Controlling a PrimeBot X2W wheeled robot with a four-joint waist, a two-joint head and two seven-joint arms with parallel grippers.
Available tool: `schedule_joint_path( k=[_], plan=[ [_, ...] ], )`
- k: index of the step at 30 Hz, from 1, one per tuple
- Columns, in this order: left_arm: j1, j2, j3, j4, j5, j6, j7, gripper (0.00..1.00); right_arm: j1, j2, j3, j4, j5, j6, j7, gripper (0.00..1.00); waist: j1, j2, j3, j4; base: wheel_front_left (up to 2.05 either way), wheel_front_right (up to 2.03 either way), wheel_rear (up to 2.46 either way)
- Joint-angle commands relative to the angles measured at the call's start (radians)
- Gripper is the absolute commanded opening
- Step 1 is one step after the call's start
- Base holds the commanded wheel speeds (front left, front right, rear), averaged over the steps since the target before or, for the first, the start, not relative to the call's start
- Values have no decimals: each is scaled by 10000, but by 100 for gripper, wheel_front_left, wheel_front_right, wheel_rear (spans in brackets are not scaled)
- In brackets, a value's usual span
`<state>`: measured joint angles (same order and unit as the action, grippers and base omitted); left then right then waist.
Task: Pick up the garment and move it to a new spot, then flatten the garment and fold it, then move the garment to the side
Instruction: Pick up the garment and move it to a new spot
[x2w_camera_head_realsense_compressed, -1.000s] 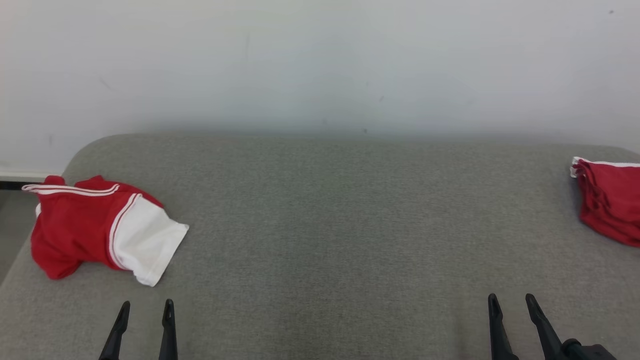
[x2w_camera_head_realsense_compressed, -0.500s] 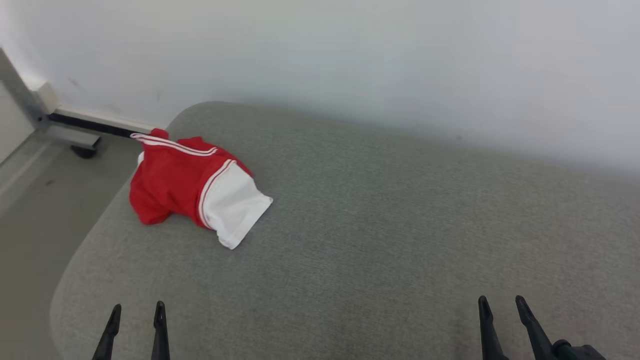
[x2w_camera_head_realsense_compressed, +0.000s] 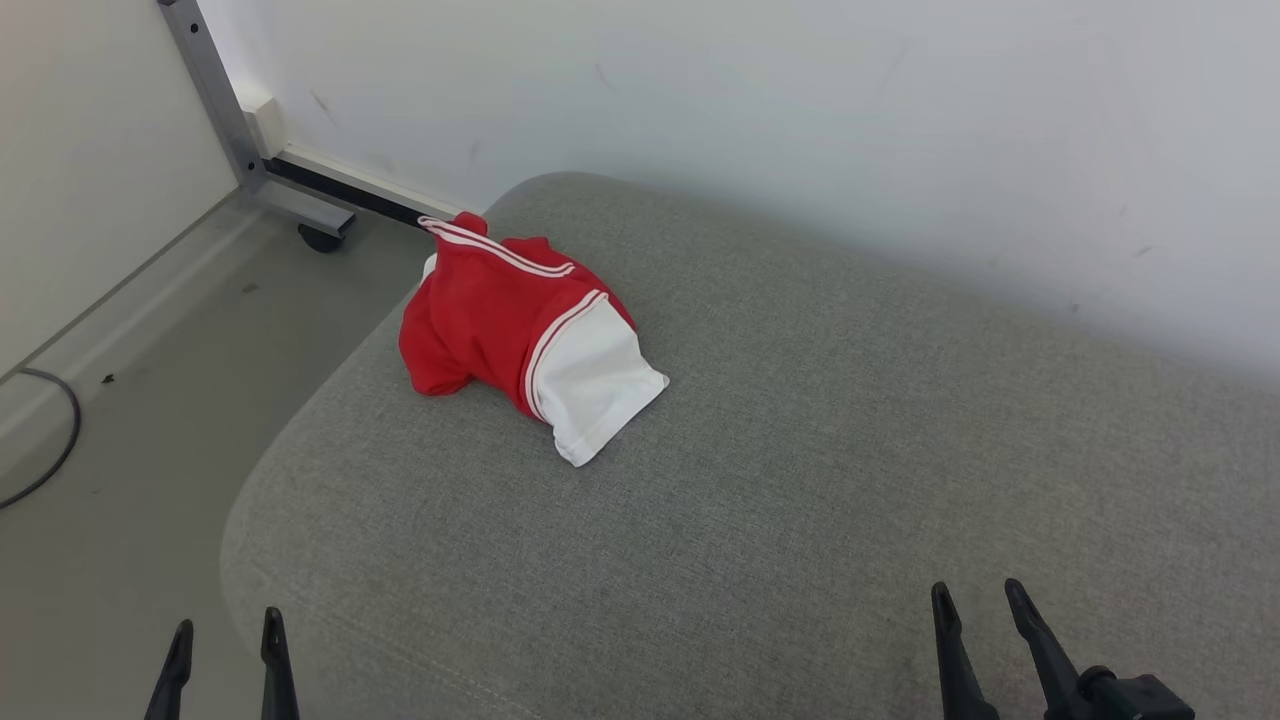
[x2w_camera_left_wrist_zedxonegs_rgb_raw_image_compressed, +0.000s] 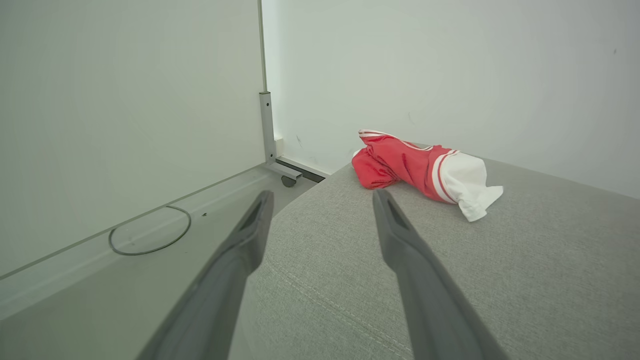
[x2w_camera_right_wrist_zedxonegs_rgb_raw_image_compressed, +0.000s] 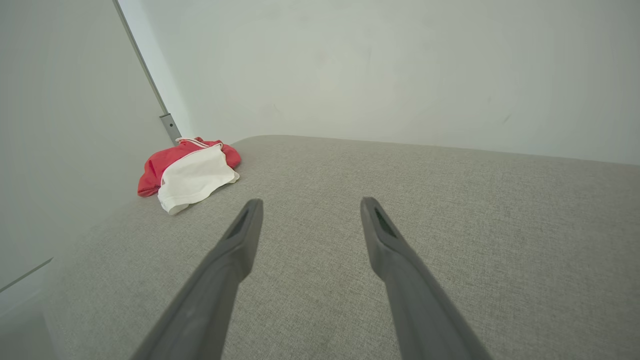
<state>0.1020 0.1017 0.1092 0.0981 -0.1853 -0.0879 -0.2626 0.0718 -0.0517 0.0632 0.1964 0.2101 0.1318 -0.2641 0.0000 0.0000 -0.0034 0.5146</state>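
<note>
Left pincer (x2w_camera_head_realsense_compressed: 226, 620) agape, garment (x2w_camera_head_realsense_compressed: 480, 315) well ahead

Garment (x2w_camera_head_realsense_compressed: 520, 330) on cushion (x2w_camera_head_realsense_compressed: 800, 470), far-left corner.
Wall (x2w_camera_head_realsense_compressed: 800, 110) runs behind the cushion, floor (x2w_camera_head_realsense_compressed: 150, 420) to its left. On the floor: cable (x2w_camera_head_realsense_compressed: 55, 450) nr front; frame post (x2w_camera_head_realsense_compressed: 215, 100) at back by the wall, w/ prob. a caster (x2w_camera_head_realsense_compressed: 320, 238) at its foot. L gripper (x2w_camera_head_realsense_compressed: 227, 620) straddles the cushion's near-left edge, R gripper (x2w_camera_head_realsense_compressed: 975, 586) is over near-right. Both well apart from garment.
</note>
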Motion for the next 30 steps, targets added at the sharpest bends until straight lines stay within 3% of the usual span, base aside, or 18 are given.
schedule_joint_path(
  k=[1, 11, 22, 30],
  plan=[
    [69, -29, 39, -78, -5, 14, -30, 100, -67, -17, 6, 19, -48, -26, 1, 100, 0, 0, 67, 41, 0, 0, 0],
    [-525, 100, 75, 52, -127, -68, -30, 100, -162, -97, -206, -120, -121, -26, 1, 100, 0, 0, 380, -252, 0, 0, 0],
    [-3360, 523, 289, 324, -726, -109, 87, 100, -1033, -777, -841, -960, -436, -26, 293, 100, 0, 0, 2354, -2095, 0, 0, 0],
    [-6273, 1341, 857, 868, -1186, 80, 611, 100, -1919, -1124, -1085, -1820, -571, -26, 441, 100, 0, 0, 4172, -3508, 0, 0, 0]
  ],
)
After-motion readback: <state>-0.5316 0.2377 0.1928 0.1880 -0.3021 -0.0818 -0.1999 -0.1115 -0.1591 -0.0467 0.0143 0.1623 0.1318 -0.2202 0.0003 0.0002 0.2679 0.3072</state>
